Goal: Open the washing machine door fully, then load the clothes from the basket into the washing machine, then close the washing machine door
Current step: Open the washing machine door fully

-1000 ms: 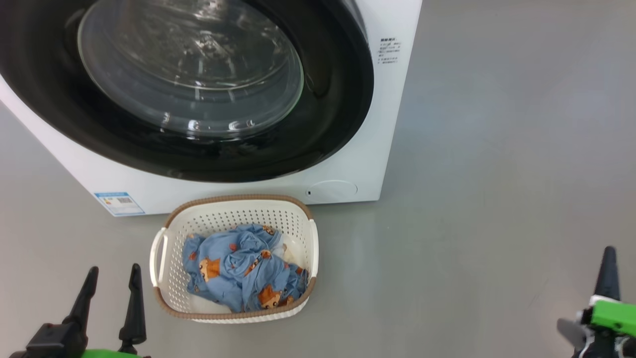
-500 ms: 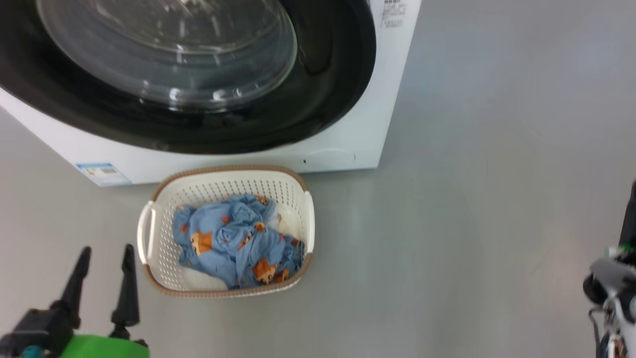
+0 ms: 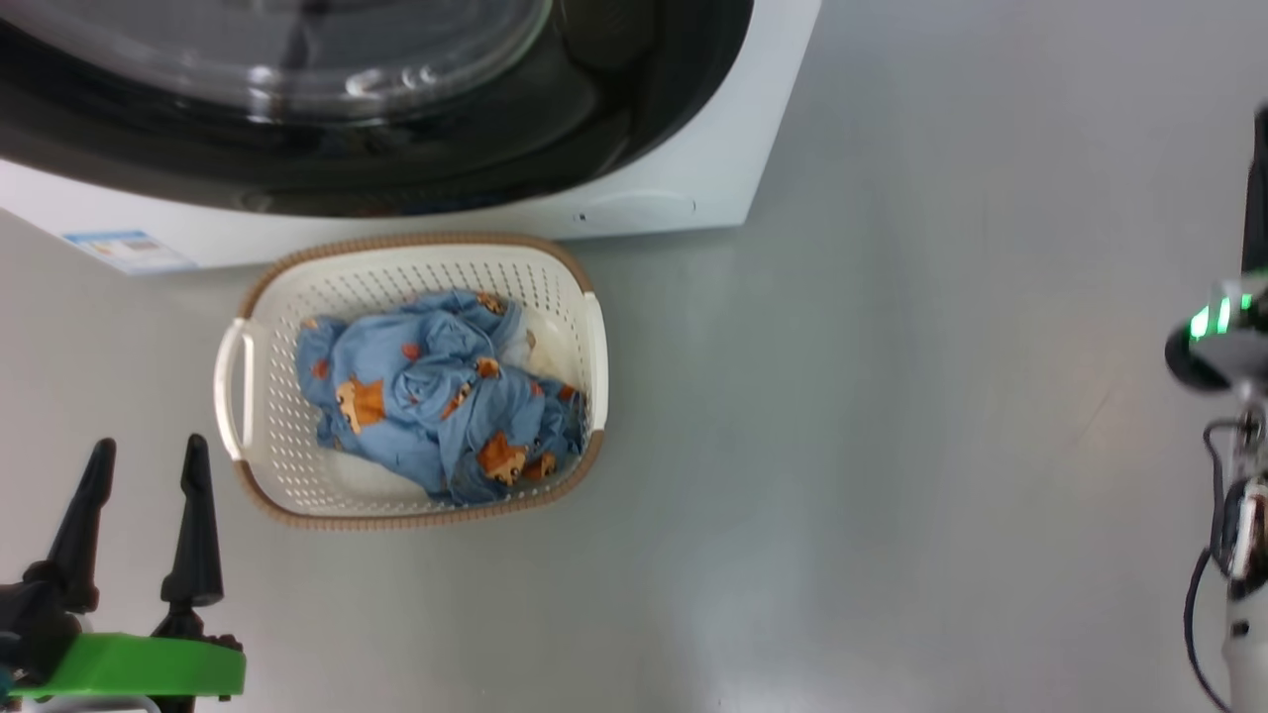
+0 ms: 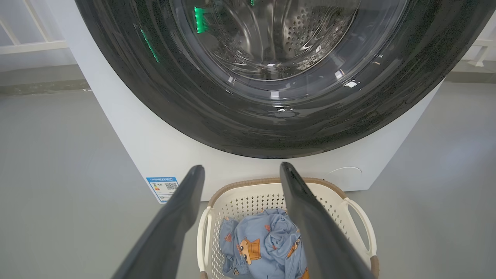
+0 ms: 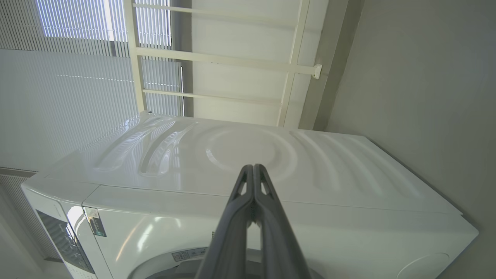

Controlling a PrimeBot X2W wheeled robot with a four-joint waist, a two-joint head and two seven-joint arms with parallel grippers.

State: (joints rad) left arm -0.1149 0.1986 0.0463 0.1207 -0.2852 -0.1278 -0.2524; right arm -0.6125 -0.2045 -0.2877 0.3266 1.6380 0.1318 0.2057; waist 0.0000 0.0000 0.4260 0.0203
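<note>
washing machine door [image 4: 248, 131] glossy black, fine speckle, mirror-like reflections; its porthole [image 4: 271, 58] clear smooth glass. drum [image 4: 306, 31] behind it shiny perforated metal. washing machine [image 5: 348, 232] casing white, smooth, glossy, side panel pressed with ribs. basket [image 3: 287, 465] cream perforated plastic, semi-matt; rim [image 3: 396, 241] brown with woven texture. clothes [image 3: 426, 396] soft crumpled cloth, matt. floor [image 3: 892, 446] grey, smooth, faint sheen. left end effector [image 3: 149, 446] and right end effector [image 5: 254, 167] fingers dark, matt, plastic-looking
</note>
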